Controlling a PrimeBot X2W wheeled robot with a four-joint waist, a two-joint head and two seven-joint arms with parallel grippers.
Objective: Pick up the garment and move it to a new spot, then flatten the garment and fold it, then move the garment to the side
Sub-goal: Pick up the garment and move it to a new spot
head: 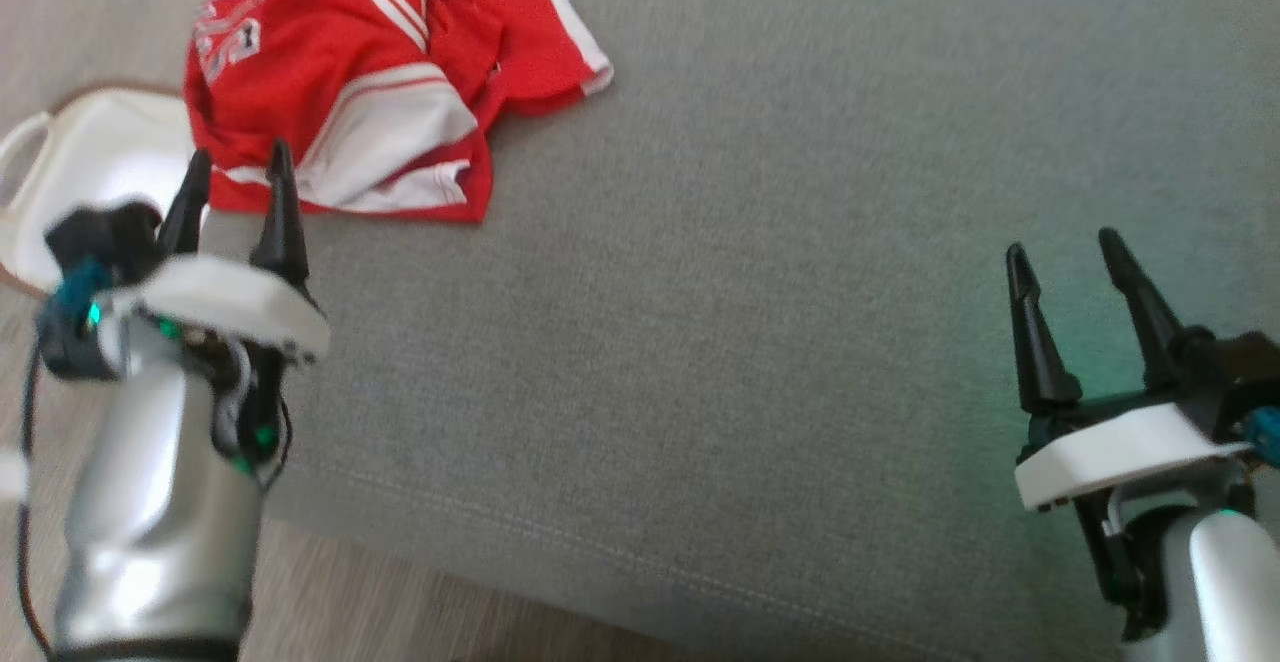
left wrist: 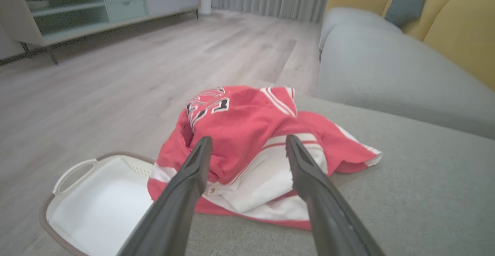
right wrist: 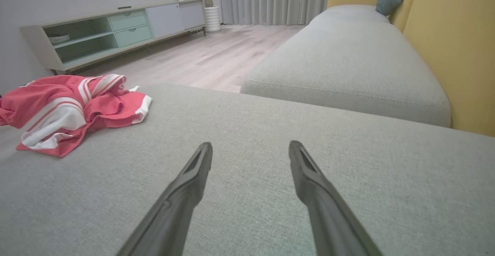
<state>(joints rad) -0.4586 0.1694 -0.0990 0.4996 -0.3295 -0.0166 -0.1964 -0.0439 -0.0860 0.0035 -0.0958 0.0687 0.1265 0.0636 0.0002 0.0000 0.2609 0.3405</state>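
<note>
A crumpled red garment [head: 370, 72] with white stripes and lettering lies bunched at the far left corner of the grey sofa cushion [head: 780, 322]. My left gripper [head: 240, 157] hovers open just short of its near edge, fingers pointing at the cloth, nothing between them. From the left wrist view the garment [left wrist: 247, 132] sits straight ahead past the spread fingers [left wrist: 193, 171]. My right gripper [head: 1065, 242] stands open at the lower right over bare cushion, far from the garment [right wrist: 69, 105], which lies at the left of the right wrist view.
A white laundry basket [head: 90, 152] with a brown rim stands on the wooden floor [left wrist: 116, 74] just off the cushion's left edge, beside the garment. Yellow sofa backrest [right wrist: 456, 47] and a second grey cushion [right wrist: 348, 55] lie beyond. A low cabinet [right wrist: 116, 31] stands across the room.
</note>
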